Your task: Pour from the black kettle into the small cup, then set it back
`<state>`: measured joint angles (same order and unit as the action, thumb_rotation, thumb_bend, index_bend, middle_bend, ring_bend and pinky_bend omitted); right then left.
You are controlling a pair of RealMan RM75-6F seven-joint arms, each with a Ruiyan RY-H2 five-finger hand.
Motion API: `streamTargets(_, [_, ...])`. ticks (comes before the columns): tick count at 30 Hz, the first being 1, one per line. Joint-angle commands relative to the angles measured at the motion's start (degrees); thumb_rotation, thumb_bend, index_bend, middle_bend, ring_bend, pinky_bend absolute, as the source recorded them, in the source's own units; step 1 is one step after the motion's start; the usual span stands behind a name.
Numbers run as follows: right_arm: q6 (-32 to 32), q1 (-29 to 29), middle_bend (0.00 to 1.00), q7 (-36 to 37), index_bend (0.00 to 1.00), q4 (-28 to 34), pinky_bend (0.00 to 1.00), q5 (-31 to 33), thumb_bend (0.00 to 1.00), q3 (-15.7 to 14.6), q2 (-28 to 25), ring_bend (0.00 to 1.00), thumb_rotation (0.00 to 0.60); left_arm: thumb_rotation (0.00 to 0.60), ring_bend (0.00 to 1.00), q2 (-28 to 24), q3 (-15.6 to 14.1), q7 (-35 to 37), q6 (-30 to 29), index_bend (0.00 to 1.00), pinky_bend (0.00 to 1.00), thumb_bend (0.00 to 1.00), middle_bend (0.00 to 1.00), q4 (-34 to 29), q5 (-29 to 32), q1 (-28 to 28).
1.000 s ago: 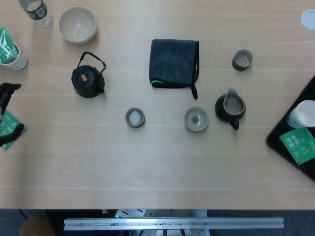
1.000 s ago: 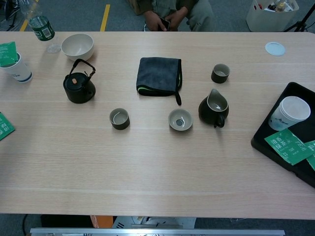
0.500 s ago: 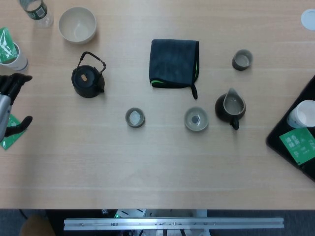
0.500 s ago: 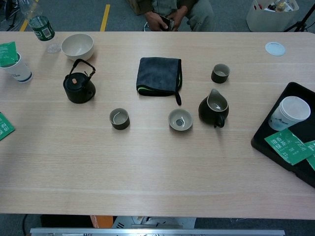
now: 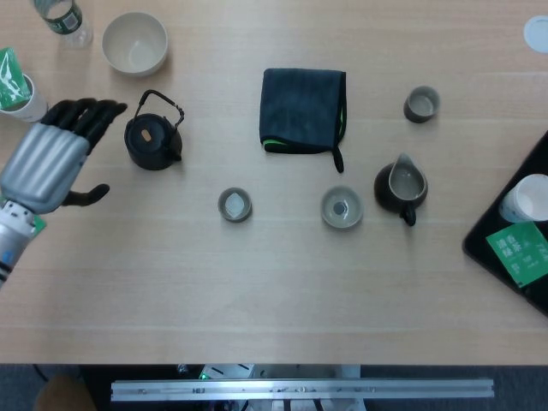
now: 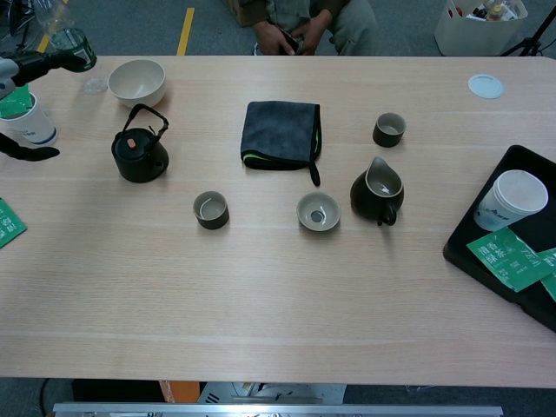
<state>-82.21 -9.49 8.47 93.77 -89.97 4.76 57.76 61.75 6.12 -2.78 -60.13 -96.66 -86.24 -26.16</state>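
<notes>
At the left side of the frame the left hand (image 5: 47, 158) hangs above the desk (image 5: 274, 291), its fingers (image 5: 90, 116) spread apart and holding nothing. The black kettle (image 5: 152, 137) stands just beside the fingertips, in the upper left area, not touched. The small cup (image 5: 235, 205) stands near the middle, lower right of the kettle. The right hand shows in neither view.
</notes>
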Motion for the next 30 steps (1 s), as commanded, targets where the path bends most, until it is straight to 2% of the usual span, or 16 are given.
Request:
streamTargets(1, [0.0,-0.02,0.39,-0.07,0.36,0.05,0.23,0.09,0.0,-0.03,0.06,0.23,0.6,0.6,0.08,1.5,0.83,1.37,3.25,0.03,0.13,0.19,0.1,2.1,0.75,-3.07])
streamTargets(8, [-0.02,-0.04,0.39,-0.52,0.36,0.11,0.23,0.4,0.0,-0.1,0.17,0.23,0.6,0.6,0.06,4.27,1.04,3.14,9.88,0.03,0.1,0.19,0.09,7.11,1.28,-8.64])
streamTargets(12, [0.04,-0.1,0.39,-0.77,0.36,0.33,0.23,0.43,0.0,-0.17,0.2,0.23,0.6,0.528,0.06,5.87,1.35,4.56,12.64,0.03,0.1,0.19,0.08,9.39,2.31,-11.08])
streamTargets(15, [-0.02,-0.11,0.39,-0.89,0.36,0.52,0.23,0.48,0.0,-0.18,0.2,0.23,0.6,0.506,0.06,6.94,1.38,5.16,15.22,0.03,0.1,0.19,0.08,10.99,3.12,-13.04])
streamTargets(16, [-0.02,-0.1,0.39,-0.96,0.36,0.55,0.23,0.53,0.0,-0.19,0.21,0.23,0.6,0.482,0.06,7.38,1.38,5.22,16.2,0.03,0.1,0.19,0.08,11.7,3.39,-13.84])
streamTargets(18, [0.03,-0.11,0.39,-1.05,0.36,0.52,0.23,0.62,0.0,-0.21,0.26,0.23,0.6,0.378,0.06,8.13,1.37,5.21,17.61,0.03,0.1,0.19,0.08,12.88,3.82,-14.99])
streamTargets(24, [0.61,-0.37,0.39,-1.23,0.36,0.49,0.23,0.8,0.0,-0.36,0.55,0.23,0.6,0.176,0.06,10.65,1.08,4.18,21.99,0.05,0.1,0.19,0.09,16.92,5.59,-18.42])
streamTargets(30, [0.81,-0.48,0.39,-1.44,0.36,0.55,0.23,1.01,0.0,-0.41,0.67,0.23,0.6,0.131,0.06,13.38,0.91,2.89,24.72,0.05,0.1,0.19,0.09,20.84,7.38,-21.01])
